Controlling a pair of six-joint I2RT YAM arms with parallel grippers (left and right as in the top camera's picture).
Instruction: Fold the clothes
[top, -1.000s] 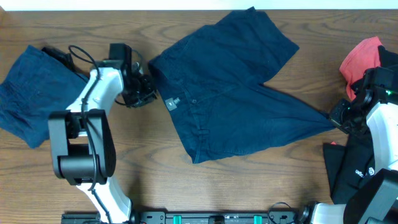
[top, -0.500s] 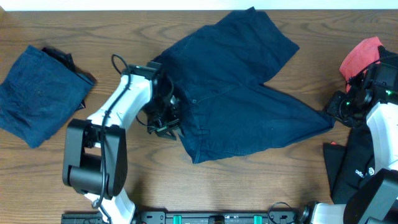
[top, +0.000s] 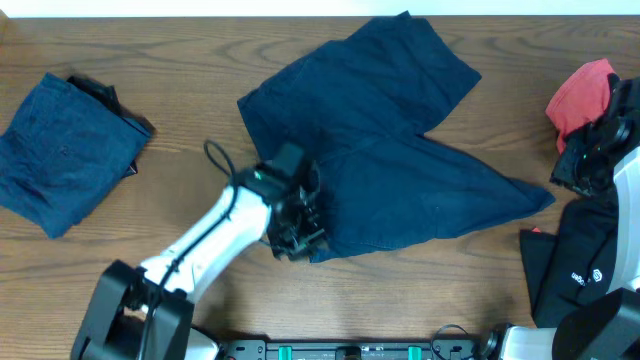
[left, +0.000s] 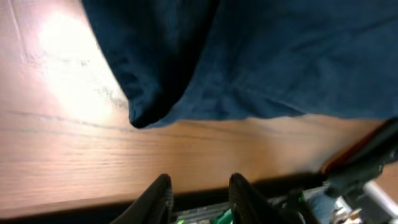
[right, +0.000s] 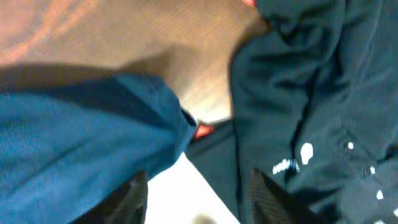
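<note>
The navy shorts (top: 400, 170) lie opened out across the middle of the table (top: 180, 180), one leg running up toward the far edge and the other stretching right to a tapering tip. I see no fold in them yet, only loose creases, so I judge this piece to be at its very start.

My left end effector (left: 199, 196) sits at the waistband's near corner. In the left wrist view its fingers stand apart with nothing between them, the dark hem just ahead over bare wood. My right end effector (right: 199, 199) is by the tip of the right leg, fingers also spread and gripping nothing.

Far left, a second navy garment (top: 65, 150) rests as a compact rectangle, which I take as already folded. At the right edge, a red piece (top: 580, 95) is bunched up and a black piece (top: 565, 265) lies rumpled; both look unfolded. By my count that is one done and three left.
</note>
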